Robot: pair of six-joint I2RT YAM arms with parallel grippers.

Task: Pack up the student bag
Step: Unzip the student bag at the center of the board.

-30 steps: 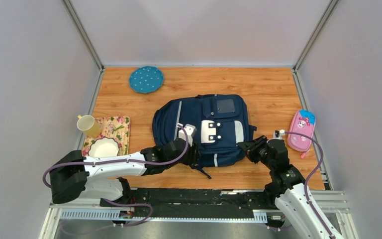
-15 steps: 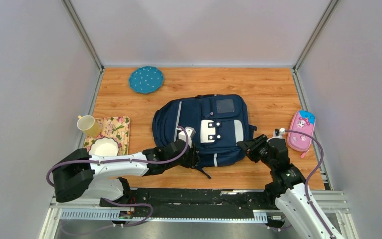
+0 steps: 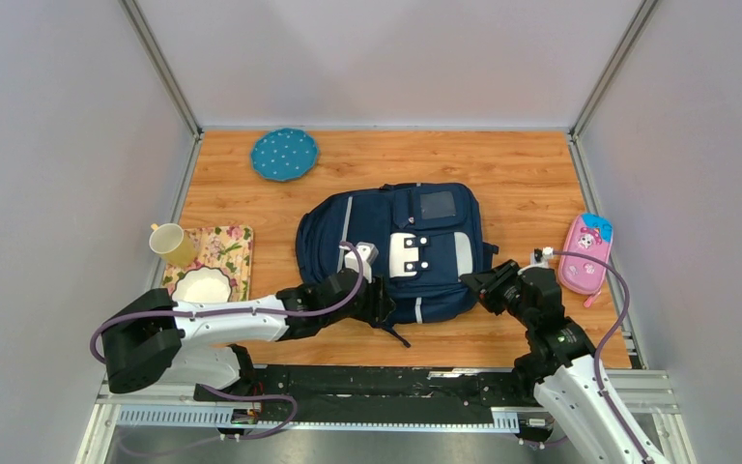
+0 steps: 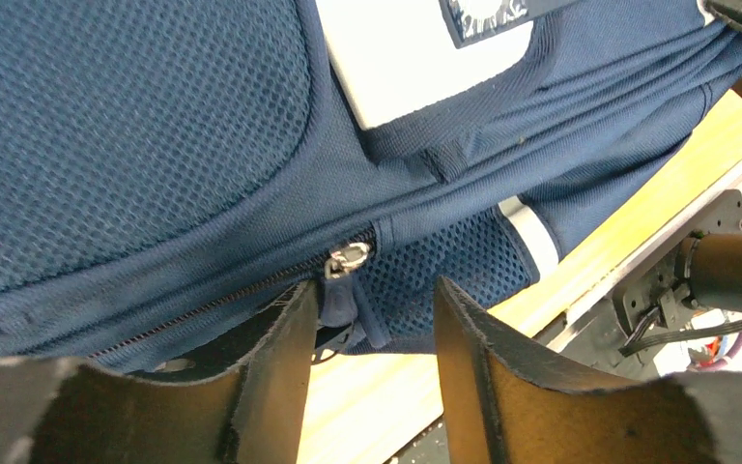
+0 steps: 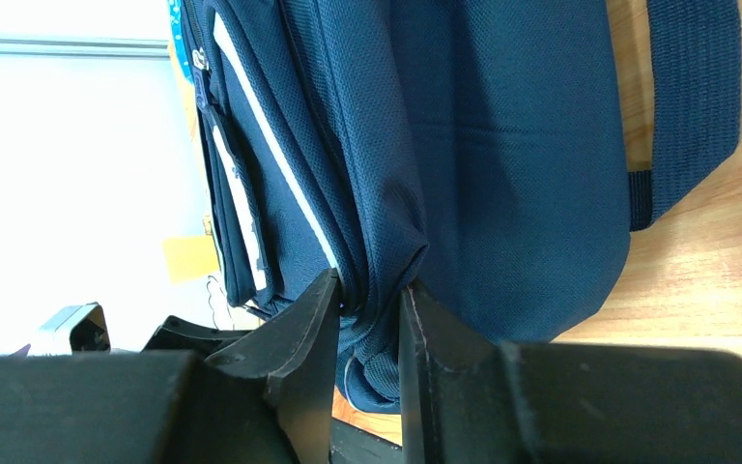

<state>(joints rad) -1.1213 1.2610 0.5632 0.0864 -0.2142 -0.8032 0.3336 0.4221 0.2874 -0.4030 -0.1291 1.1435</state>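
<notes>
Wooden table (image 3: 541, 174): student bag (image 3: 396, 222); right hand (image 5: 367, 290) pinching its fabric, left hand (image 4: 372, 287) released.

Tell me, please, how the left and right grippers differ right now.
The left gripper is open at the zipper pull, holding nothing; the right gripper is shut on a fold of the student bag. The left sits at the bag's near edge, the right at its near right corner. Both are at the bag.
</notes>
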